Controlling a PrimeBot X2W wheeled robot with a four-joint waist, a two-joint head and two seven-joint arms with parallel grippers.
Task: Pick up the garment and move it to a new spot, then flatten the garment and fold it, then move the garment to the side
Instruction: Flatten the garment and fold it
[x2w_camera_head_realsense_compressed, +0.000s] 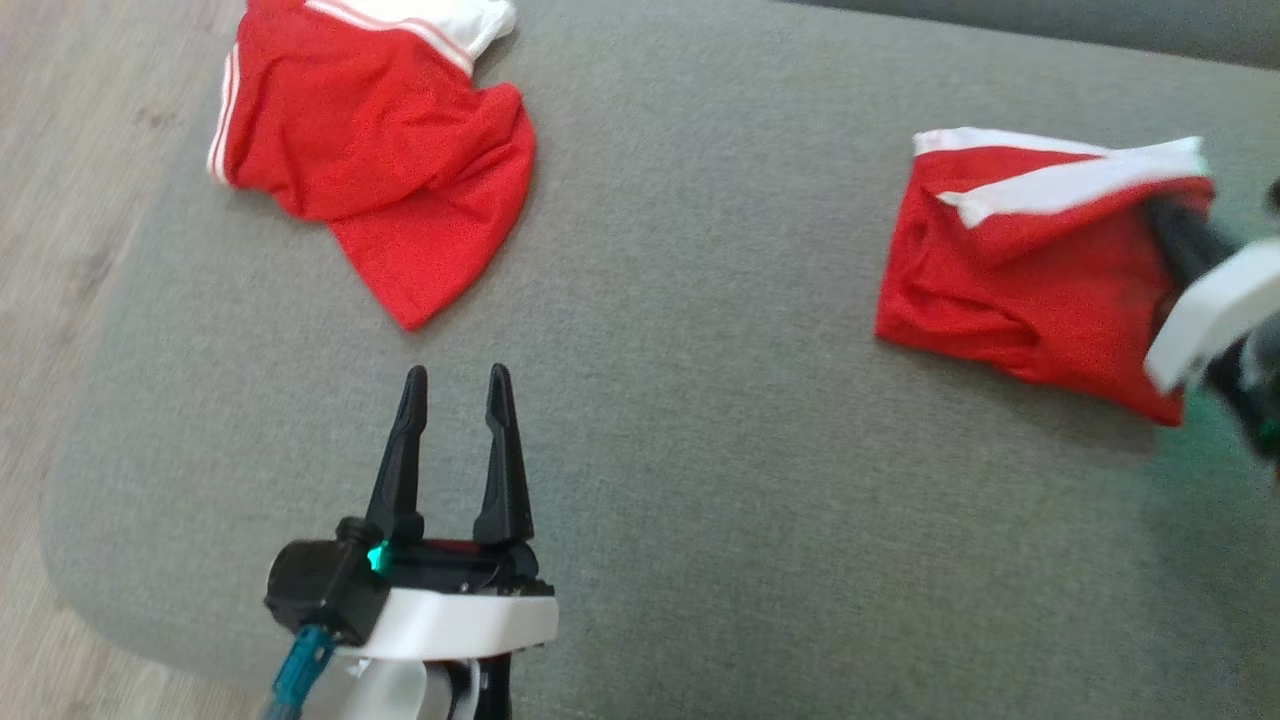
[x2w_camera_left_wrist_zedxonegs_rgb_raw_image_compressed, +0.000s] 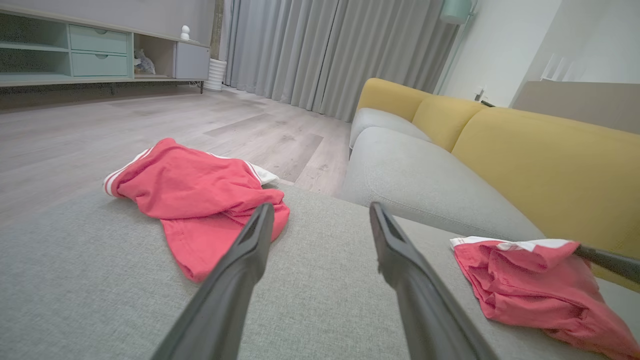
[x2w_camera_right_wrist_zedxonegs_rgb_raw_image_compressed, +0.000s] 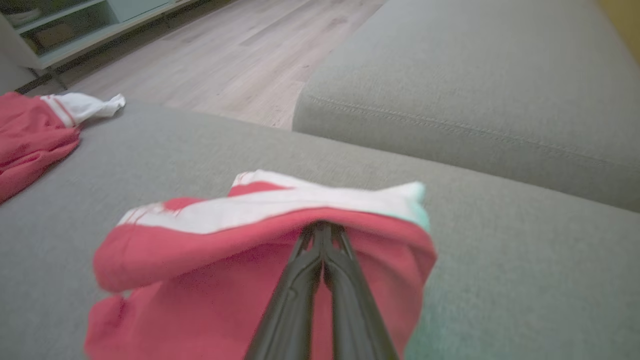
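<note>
Two jobs; our right gripper (x2w_camera_right_wrist_zedxonegs_rgb_raw_image_compressed: 322, 227) clenches the right-hand garment (x2w_camera_head_realsense_compressed: 1010, 270), probably to move it aside; left gripper (x2w_camera_head_realsense_compressed: 457, 385) idles, released.

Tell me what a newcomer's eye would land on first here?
Bright red against grey: a folded red garment with white bands lies at the right of the grey cushion, with the right gripper pinched shut on its edge. A crumpled red garment sits at the cushion's far left corner, and the left gripper hangs open over bare fabric nearer the robot. In the left wrist view, a yellow sofa back stands out behind.
</note>
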